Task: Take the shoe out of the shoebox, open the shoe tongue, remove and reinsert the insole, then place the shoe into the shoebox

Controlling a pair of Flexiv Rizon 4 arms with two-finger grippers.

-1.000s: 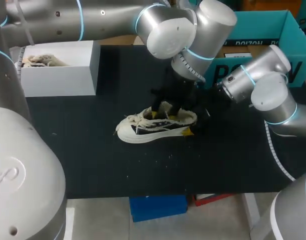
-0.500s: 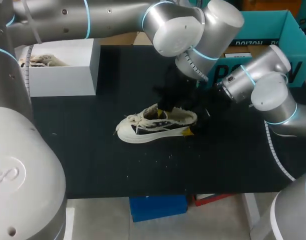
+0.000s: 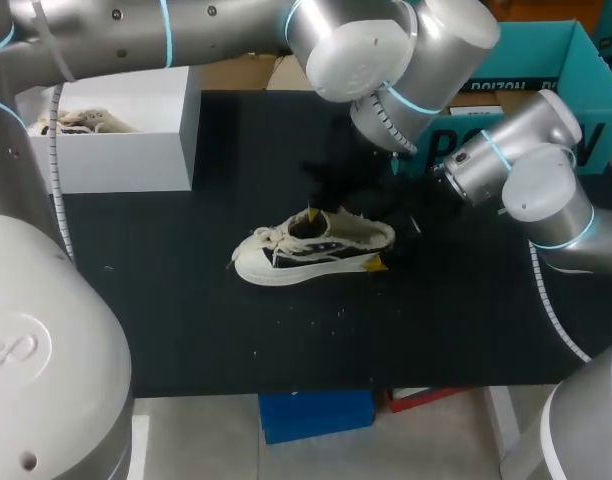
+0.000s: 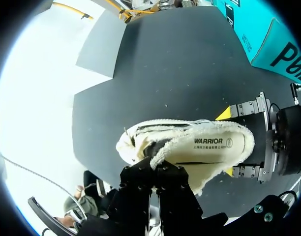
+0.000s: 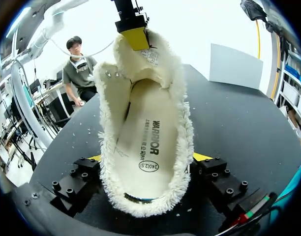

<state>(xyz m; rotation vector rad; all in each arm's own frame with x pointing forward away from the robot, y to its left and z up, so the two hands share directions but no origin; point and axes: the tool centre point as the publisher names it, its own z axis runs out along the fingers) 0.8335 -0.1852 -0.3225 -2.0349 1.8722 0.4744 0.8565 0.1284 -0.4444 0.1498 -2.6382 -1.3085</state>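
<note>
One shoe (image 3: 316, 245) lies at the centre of the table (image 3: 186, 320), with the shoebox (image 3: 546, 60) at ten o'clock. Its heel (image 5: 140, 196) is clamped by the right gripper (image 5: 148, 162) and its tongue (image 5: 140, 64) is pinched up by the left gripper (image 4: 155, 169). The insole (image 5: 145, 142) is judged not yet removed.

The left arm (image 3: 186, 30) comes in high from its side, reaches past the middle and bends downward at the wrist. The left gripper (image 4: 155, 169) has its fingers pinched together on the tongue (image 5: 149, 56) of the shoe (image 3: 286, 262). The right arm (image 3: 531, 185) reaches in low from its side, and the right gripper (image 5: 149, 158) clamps the shoe's heel from both sides.
</note>
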